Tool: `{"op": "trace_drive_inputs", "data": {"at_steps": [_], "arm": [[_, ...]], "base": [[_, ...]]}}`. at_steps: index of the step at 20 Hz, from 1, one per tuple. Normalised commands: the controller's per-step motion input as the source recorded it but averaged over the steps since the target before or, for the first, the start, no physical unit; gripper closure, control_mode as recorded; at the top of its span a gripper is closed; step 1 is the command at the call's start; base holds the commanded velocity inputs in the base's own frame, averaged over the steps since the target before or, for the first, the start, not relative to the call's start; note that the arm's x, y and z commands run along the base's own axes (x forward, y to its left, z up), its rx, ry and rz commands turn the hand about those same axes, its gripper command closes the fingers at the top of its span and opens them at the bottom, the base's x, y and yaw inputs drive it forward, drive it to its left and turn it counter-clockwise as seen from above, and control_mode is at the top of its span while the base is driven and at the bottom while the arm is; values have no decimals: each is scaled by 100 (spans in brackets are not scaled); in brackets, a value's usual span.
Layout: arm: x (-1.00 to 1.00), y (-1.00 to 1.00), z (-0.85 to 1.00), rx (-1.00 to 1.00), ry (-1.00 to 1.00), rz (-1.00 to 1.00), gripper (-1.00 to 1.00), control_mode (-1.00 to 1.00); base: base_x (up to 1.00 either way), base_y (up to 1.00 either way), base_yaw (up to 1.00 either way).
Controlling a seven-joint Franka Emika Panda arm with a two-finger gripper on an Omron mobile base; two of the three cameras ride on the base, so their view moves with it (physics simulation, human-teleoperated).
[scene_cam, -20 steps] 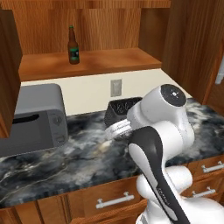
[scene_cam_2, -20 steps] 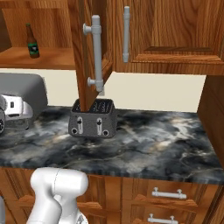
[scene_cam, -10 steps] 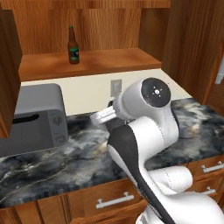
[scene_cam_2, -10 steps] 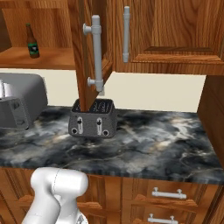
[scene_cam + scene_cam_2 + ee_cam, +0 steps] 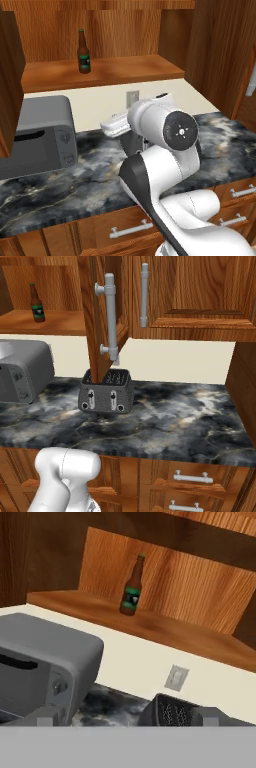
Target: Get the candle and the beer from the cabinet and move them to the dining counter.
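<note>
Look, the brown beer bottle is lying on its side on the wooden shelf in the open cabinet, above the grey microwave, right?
Not quite. The beer is standing upright, not lying on its side. It is on the wooden shelf of the open cabinet, above the grey microwave, just as you said. The left base view shows it plainly, and the hand view agrees.

One bottle [image 5: 84,51] stands on the shelf [image 5: 115,72] of the cabinet [image 5: 105,301]. Below that shelf, the worktop [image 5: 170,421] carries one microwave [image 5: 37,135] and one toaster [image 5: 106,392]. One wall socket [image 5: 177,678] sits on the wall just under the shelf.
</note>
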Motion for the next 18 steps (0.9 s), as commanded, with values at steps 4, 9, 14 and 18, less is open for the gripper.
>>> {"op": "trace_drive_inputs", "data": {"at_steps": [4,9,14,18], "arm": [[8,-2,40,11,-27,1,-100,-100],[14,1,47,19,-14,-5,-100,-100],[25,7,37,24,-7,-8,-100,-100],[34,7,30,19,0,-5,-100,-100]], "base": [[0,0,0],[0,0,0],[0,0,0],[0,0,0]]}}
